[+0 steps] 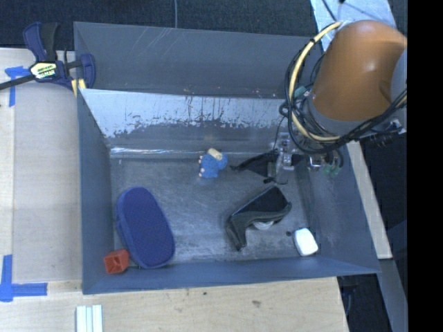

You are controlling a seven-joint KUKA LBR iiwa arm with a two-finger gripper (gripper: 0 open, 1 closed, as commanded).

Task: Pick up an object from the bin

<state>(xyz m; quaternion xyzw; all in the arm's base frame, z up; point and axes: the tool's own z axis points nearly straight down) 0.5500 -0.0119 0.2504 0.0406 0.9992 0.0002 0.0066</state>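
My gripper (282, 162) hangs low at the bin's back right, just under the arm's wrist. Right below it on the floor lies a black angular thing (259, 215) with a pale part underneath. A small white block (305, 241) rests by the front right corner, a little right of the black thing. Left of the gripper, near the back wall, sits a small blue toy with a beige tip (211, 164). Whether the gripper touches anything cannot be made out.
A large blue oval case (145, 227) lies at the front left, with a small red block (117, 261) beside it in the front left corner. The bin's walls slope in steeply; the arm and its cables stand over the right side.
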